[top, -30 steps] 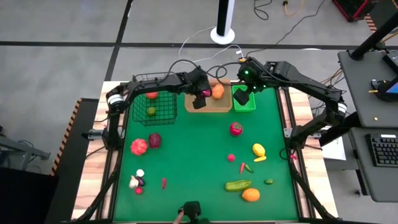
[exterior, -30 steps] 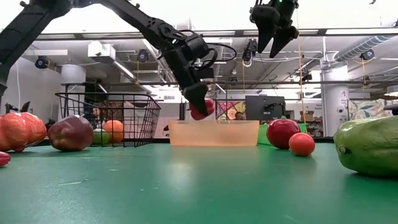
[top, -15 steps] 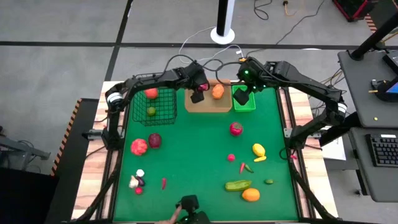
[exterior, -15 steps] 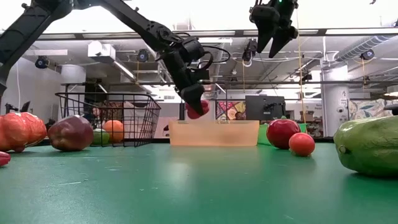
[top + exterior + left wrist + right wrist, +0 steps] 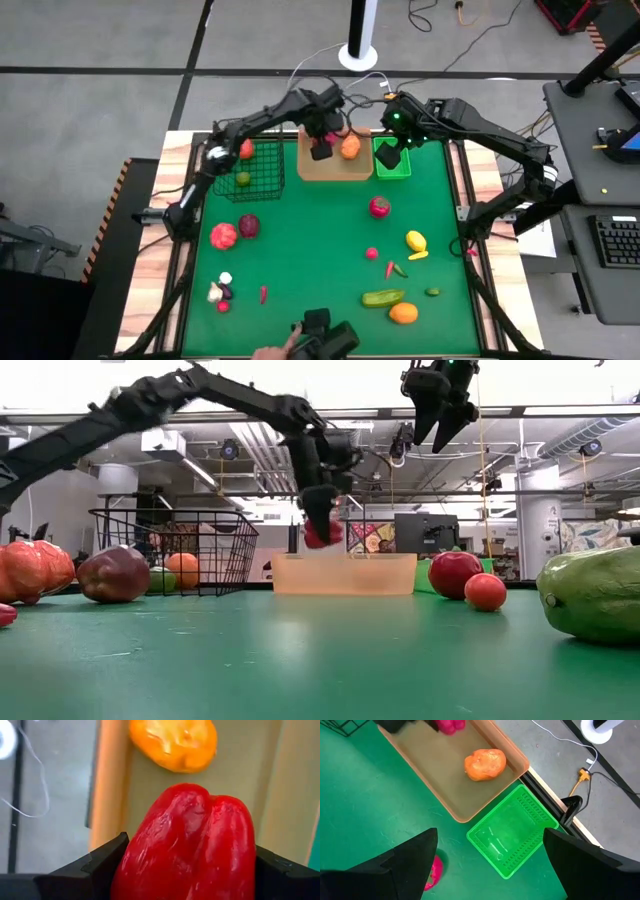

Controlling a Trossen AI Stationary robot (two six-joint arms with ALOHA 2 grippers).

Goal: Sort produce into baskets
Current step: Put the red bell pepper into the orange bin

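Red pepper [image 5: 195, 845] pinched by left tool [image 5: 321, 150] | above tan tray [image 5: 312, 172] | right tool [image 5: 392, 152] spread

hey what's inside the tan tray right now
One orange pepper lies in the tan tray. The left gripper holds a red pepper above the tray, not yet dropped. The tray floor beneath that gripper is hidden from above.

Beyond the left gripper [image 5: 321, 152], a white round stand base [image 5: 357, 55] sits on the grey floor [image 5: 100, 110], with a white cable [image 5: 310, 62] trailing from it. Well off past the right gripper [image 5: 391, 157], a black keyboard [image 5: 612, 241] lies on a dark desk [image 5: 590, 130].
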